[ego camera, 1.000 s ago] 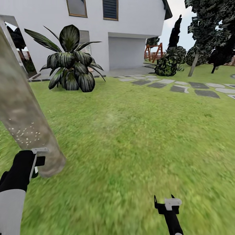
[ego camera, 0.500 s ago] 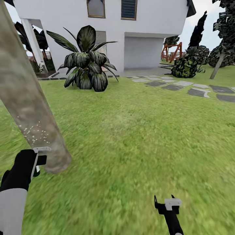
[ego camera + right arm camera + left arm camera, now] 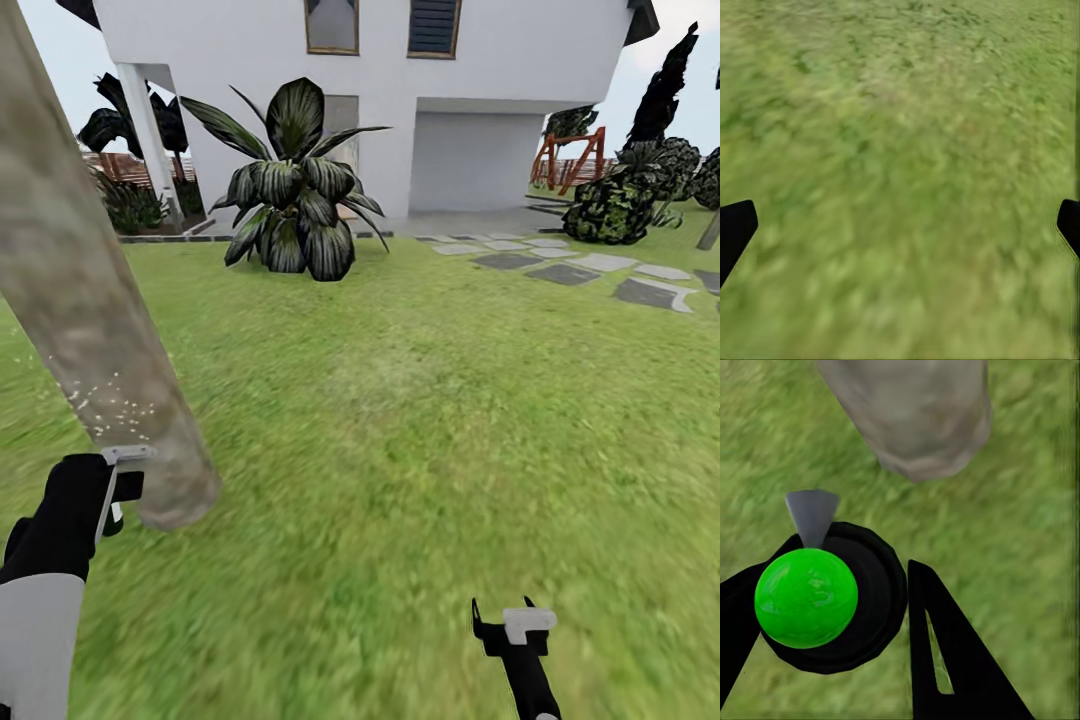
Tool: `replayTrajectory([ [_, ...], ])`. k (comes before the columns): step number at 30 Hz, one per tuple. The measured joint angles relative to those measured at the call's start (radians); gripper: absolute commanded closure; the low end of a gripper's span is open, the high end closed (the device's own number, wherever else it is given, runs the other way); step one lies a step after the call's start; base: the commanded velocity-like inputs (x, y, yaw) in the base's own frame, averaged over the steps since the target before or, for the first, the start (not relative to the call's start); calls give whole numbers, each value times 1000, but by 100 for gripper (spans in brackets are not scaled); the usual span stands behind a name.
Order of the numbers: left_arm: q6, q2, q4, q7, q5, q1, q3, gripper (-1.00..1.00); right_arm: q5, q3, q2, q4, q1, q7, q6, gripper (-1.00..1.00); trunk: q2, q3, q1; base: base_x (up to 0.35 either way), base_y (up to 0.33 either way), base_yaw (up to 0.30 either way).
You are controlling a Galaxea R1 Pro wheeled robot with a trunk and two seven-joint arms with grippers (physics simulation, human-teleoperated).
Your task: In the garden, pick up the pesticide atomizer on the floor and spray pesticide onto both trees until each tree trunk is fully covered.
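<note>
A thick mottled beige-grey tree trunk (image 3: 90, 330) leans across the left of the head view, and its flared base (image 3: 915, 412) meets the grass. Pale pesticide specks (image 3: 115, 410) dot the bark low down. My left gripper (image 3: 105, 495) sits just before the trunk's base, shut on the pesticide atomizer (image 3: 810, 592). The atomizer has a black body, a green ball top and a grey nozzle (image 3: 125, 455) that points at the trunk. My right gripper (image 3: 512, 630) hangs low over the lawn, open, with only grass between its fingertips (image 3: 735, 225).
Green lawn (image 3: 420, 420) stretches ahead to a white house (image 3: 400, 100). A large broad-leaved plant (image 3: 295, 190) stands before it. Grey stepping stones (image 3: 600, 270), a dark shrub (image 3: 610, 205) and a red-brown wooden frame (image 3: 570, 160) lie at the far right.
The whole picture has shifted right, so the camera has turned left; house, plant and stones slid right. Both arms keep their pose, the left still holding the atomizer at the trunk.
</note>
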Motion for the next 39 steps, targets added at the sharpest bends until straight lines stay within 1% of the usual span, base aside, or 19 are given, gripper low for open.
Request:
replayTrajectory([
  [13, 0, 3, -2, 0, 0, 1, 1, 100, 0, 0, -1, 0, 0, 0, 0, -100, 0, 0, 0, 89, -271, 7],
  [29, 0, 3, 0, 2, 0, 8, 4, 100, 0, 0, -1, 0, 0, 0, 0, -100, 0, 0, 0, 140, -268, 254],
  [39, -1, 4, 0, 2, 0, 8, 5, 100, 0, 0, -1, 0, 0, 0, 0, -100, 0, 0, 0, 185, -252, 23],
])
